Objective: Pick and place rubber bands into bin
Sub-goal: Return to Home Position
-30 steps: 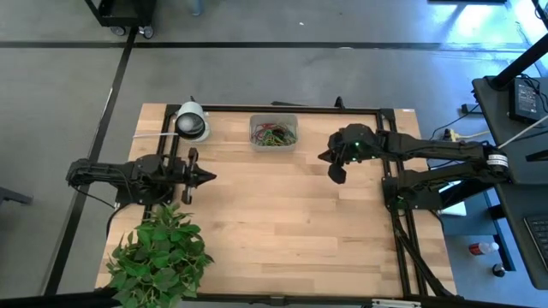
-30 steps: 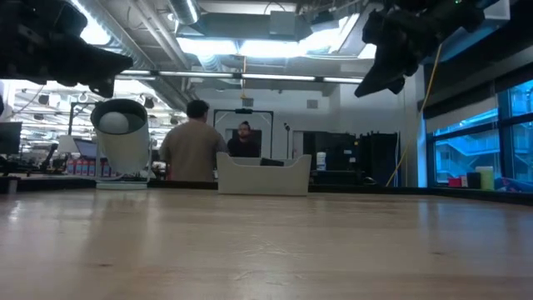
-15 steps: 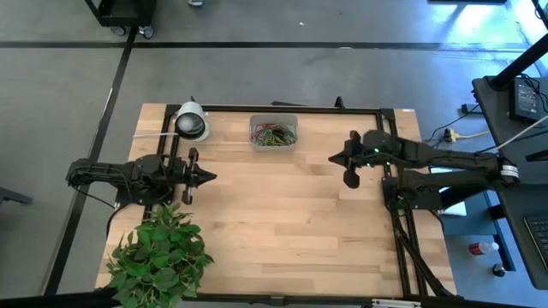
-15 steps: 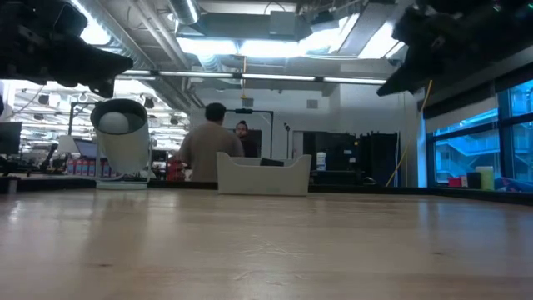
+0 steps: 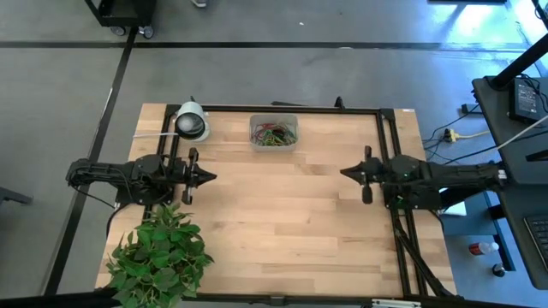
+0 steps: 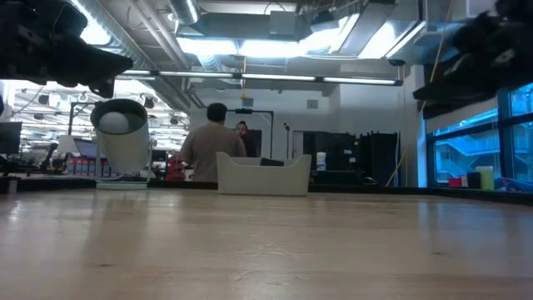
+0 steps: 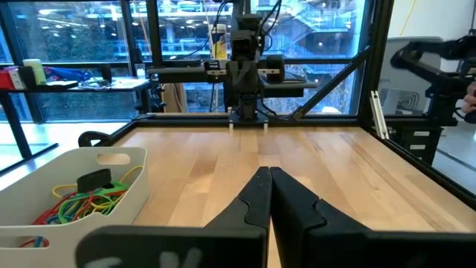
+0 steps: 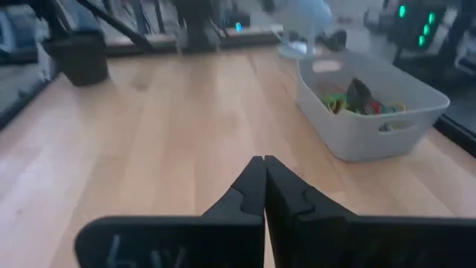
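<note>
The bin (image 5: 273, 133) stands near the table's far edge at the middle, with a tangle of green, red and orange rubber bands (image 5: 274, 135) lying inside it. It also shows in the left wrist view (image 7: 71, 186), bands (image 7: 82, 201) inside, and in the right wrist view (image 8: 368, 112). My left gripper (image 5: 210, 178) hovers at the table's left side, fingers shut (image 7: 266, 179), holding nothing. My right gripper (image 5: 344, 172) hovers at the right side, fingers shut (image 8: 260, 165), holding nothing.
A white-and-black lamp (image 5: 191, 122) sits at the far left corner. A green leafy plant (image 5: 160, 254) covers the near left corner. A black frame (image 5: 390, 137) runs along the right and far edges. People stand in the room beyond the table (image 6: 210, 150).
My right arm has drawn back from beside the bin toward the table's right edge and slightly toward the near edge, turning level with its fingers pointing left. The left arm has kept still. The bin and the bands have not moved.
</note>
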